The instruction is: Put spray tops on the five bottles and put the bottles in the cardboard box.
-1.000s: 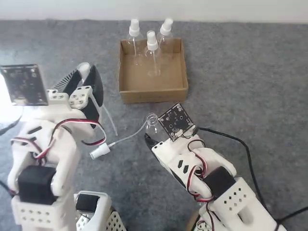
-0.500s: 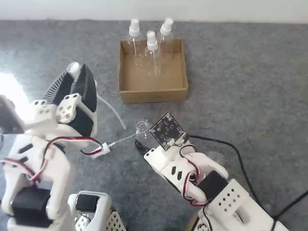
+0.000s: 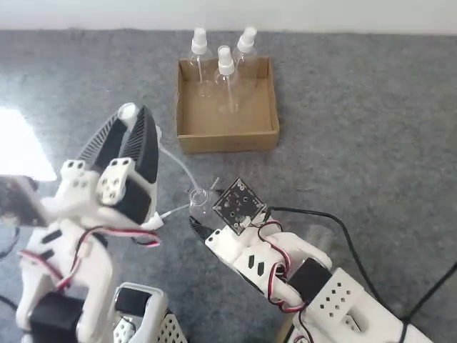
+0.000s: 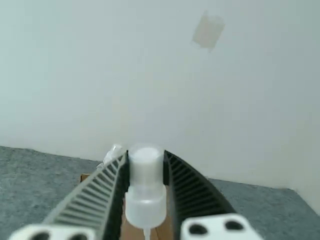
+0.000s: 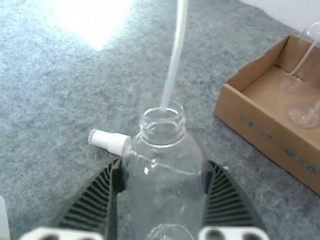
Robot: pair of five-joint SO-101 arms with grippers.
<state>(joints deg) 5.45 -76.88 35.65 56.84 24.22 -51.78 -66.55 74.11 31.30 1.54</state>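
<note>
The right gripper point(image 5: 165, 175) has drawn the open bottle point(image 3: 198, 196) away from the box point(image 3: 227, 136) and over towards the left arm. The left gripper point(image 3: 134, 114), clamped on a spray top point(image 4: 145, 185), swung outward and then back. Its tube point(image 5: 172, 55), earlier hanging well aside, now reaches the bottle's mouth

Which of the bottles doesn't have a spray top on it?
The bottle clamped in the right arm's jaws, in front of the cardboard box: its neck is open. The three bottles standing in the box all wear white spray tops.
</note>
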